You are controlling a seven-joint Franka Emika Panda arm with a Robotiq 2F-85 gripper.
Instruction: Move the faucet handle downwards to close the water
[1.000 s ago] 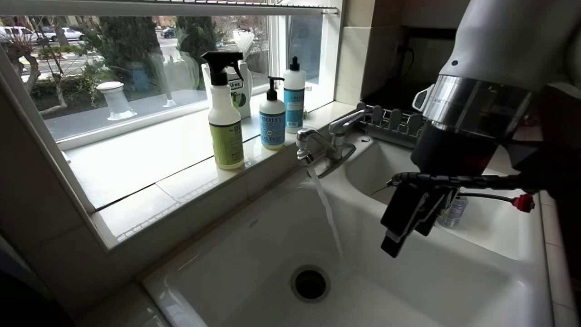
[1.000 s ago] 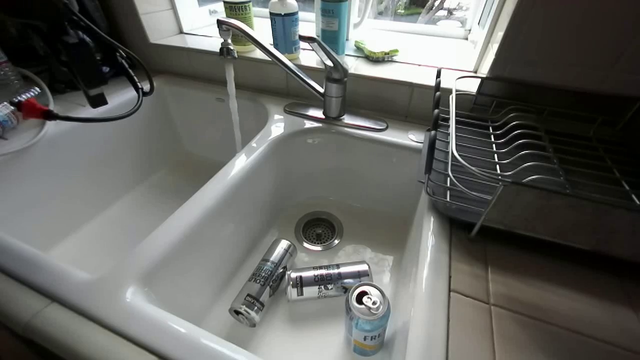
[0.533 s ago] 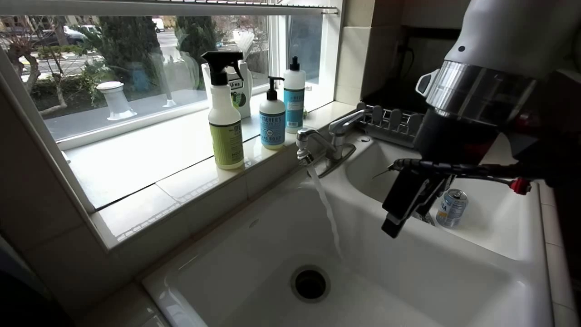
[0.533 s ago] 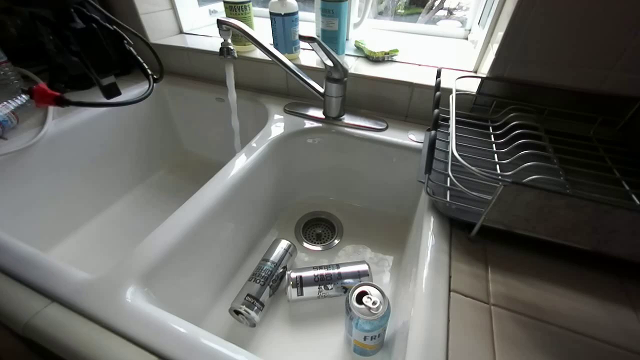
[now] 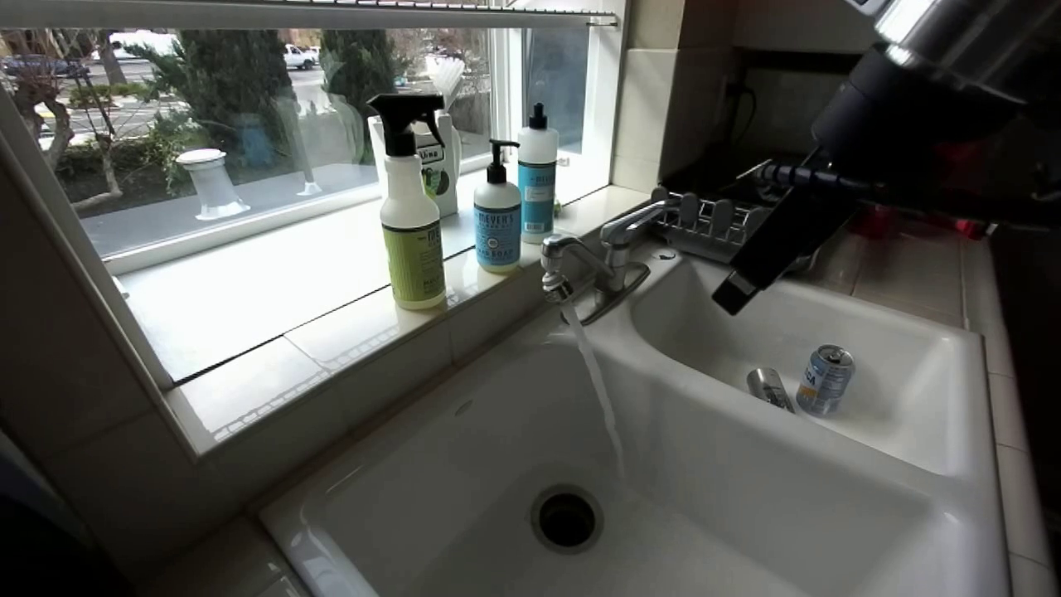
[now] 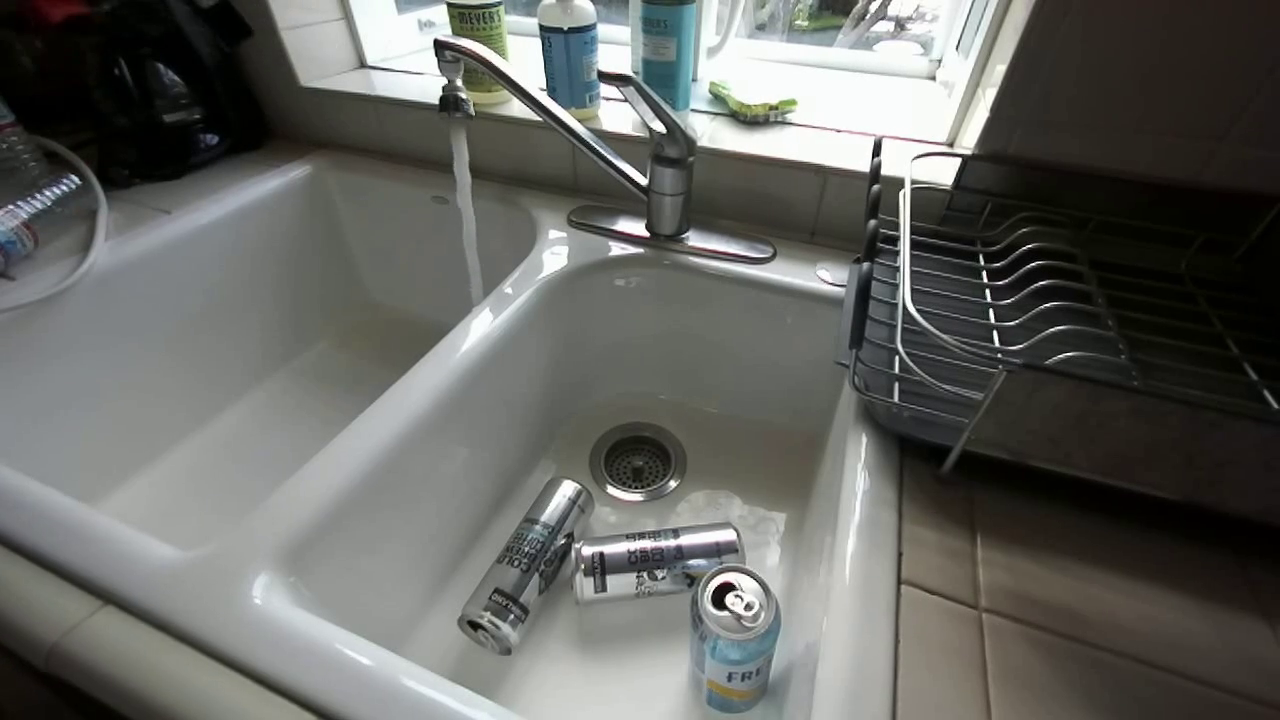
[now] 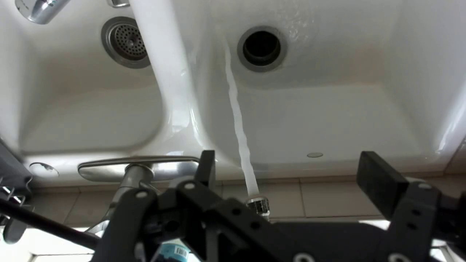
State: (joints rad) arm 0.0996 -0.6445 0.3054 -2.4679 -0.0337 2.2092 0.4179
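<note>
The chrome faucet handle (image 6: 648, 105) slants upward from the faucet body, and it also shows in an exterior view (image 5: 646, 217). In the wrist view it is mostly hidden behind my gripper at the lower left. The water (image 6: 465, 205) runs as a thin whitish stream from the spout (image 6: 545, 108); it also shows in an exterior view (image 5: 598, 390) and in the wrist view (image 7: 236, 112). My gripper (image 7: 291, 171) is open, with nothing between its wide-spread fingers. In an exterior view my gripper (image 5: 738, 294) hangs above the sink, apart from the faucet and handle.
Spray and soap bottles (image 5: 497, 224) stand on the windowsill behind the faucet. A dish rack (image 6: 1040, 290) stands beside the sink. Several cans (image 6: 735, 640) lie or stand in the smaller basin. A raised divider (image 6: 400, 370) separates the basins.
My gripper has risen and moved back over the sink, uncovering the cans in an exterior view. It has left the picture where the cans show close up. The water stream and handle look unchanged.
</note>
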